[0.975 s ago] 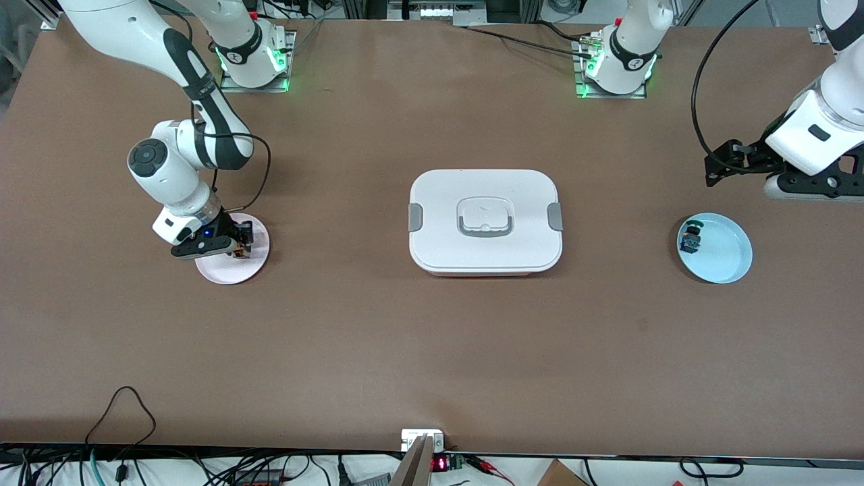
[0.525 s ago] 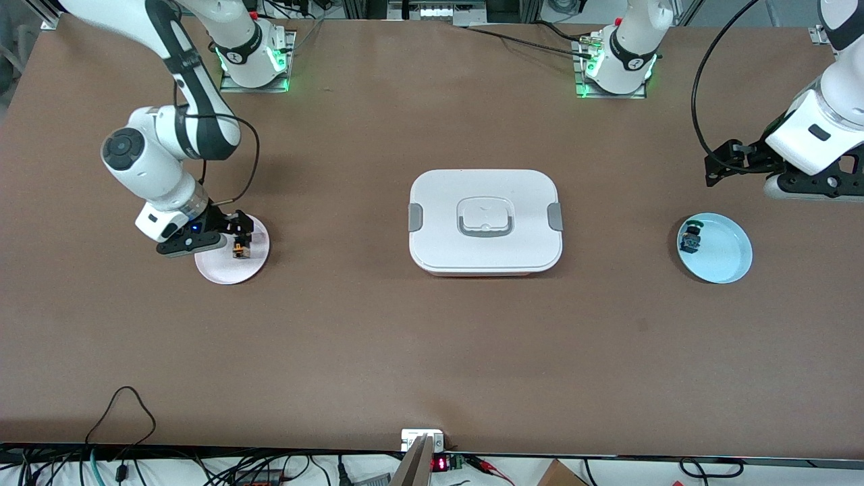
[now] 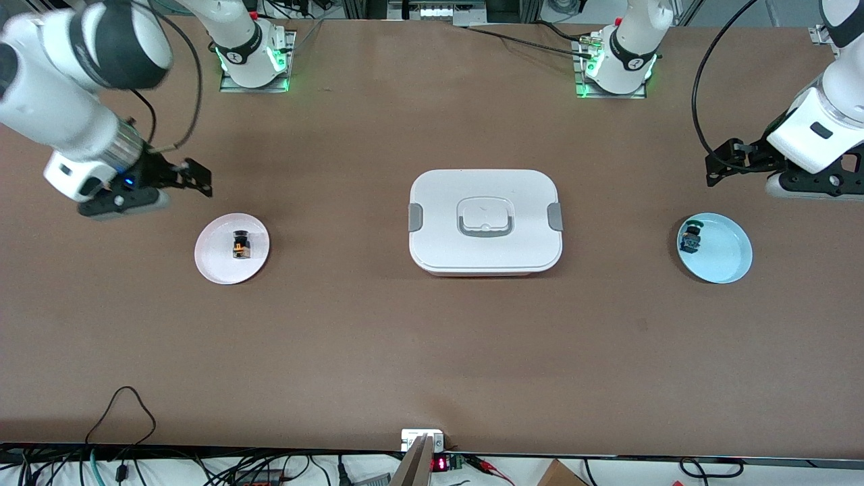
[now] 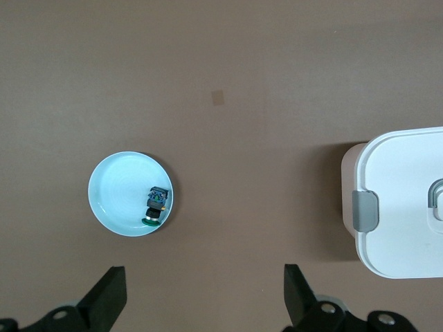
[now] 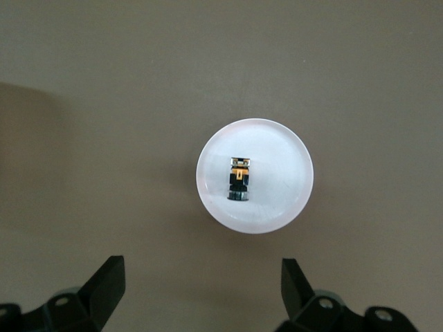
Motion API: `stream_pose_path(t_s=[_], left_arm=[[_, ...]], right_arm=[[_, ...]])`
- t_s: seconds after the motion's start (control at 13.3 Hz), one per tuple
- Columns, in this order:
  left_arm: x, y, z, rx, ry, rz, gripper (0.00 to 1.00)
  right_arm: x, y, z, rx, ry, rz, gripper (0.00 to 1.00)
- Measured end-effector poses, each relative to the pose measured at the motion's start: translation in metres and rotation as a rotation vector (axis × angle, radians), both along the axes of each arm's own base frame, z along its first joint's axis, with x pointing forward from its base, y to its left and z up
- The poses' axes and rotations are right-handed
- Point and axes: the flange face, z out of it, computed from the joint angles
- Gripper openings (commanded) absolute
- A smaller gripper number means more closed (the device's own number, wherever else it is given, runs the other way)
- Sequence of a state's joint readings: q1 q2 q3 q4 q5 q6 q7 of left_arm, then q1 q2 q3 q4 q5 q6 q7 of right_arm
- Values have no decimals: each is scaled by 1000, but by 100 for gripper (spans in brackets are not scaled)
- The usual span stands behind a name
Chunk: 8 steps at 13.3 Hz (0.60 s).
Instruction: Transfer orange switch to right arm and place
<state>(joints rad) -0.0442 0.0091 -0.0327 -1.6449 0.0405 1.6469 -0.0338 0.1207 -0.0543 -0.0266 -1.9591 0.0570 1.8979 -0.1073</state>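
Observation:
The orange switch [image 3: 239, 245] lies on its side on a small pink plate [image 3: 214, 260] toward the right arm's end of the table. In the right wrist view the orange switch [image 5: 240, 178] rests near the middle of the pink plate [image 5: 277, 197], free of any finger. My right gripper [image 3: 196, 177] hangs open and empty high over bare table beside that plate; the right gripper [image 5: 201, 280] has only tabletop between its fingers. My left gripper [image 3: 714, 170] waits open and empty above the table near a blue plate [image 3: 729, 260]; the left gripper [image 4: 204, 294] shows nothing between its fingers.
A white lidded box [image 3: 485, 221] with grey latches sits mid-table; an end of the box [image 4: 408, 207] shows in the left wrist view. The blue plate [image 4: 114, 197] holds a small blue-black switch with a green top [image 4: 156, 204], also seen as the green-topped switch [image 3: 691, 237].
My right gripper opened, let go of the orange switch on the pink plate, then rose and drew away toward the right arm's end of the table. The left arm has not moved.

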Motion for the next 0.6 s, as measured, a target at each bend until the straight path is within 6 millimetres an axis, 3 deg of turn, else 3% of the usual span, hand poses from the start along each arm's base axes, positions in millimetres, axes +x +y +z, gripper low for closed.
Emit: stream_pose_path(t_s=[0.15, 0.3, 0.6], left_arm=[[0, 0, 0, 0, 0, 0, 100], [0, 0, 0, 0, -1, 0, 100], [0, 0, 1, 0, -1, 0, 100]], right_arm=[[-5, -8, 53, 1, 25, -7, 100], [-8, -12, 84, 4, 7, -11, 100], [-13, -11, 101, 7, -19, -7, 100]])
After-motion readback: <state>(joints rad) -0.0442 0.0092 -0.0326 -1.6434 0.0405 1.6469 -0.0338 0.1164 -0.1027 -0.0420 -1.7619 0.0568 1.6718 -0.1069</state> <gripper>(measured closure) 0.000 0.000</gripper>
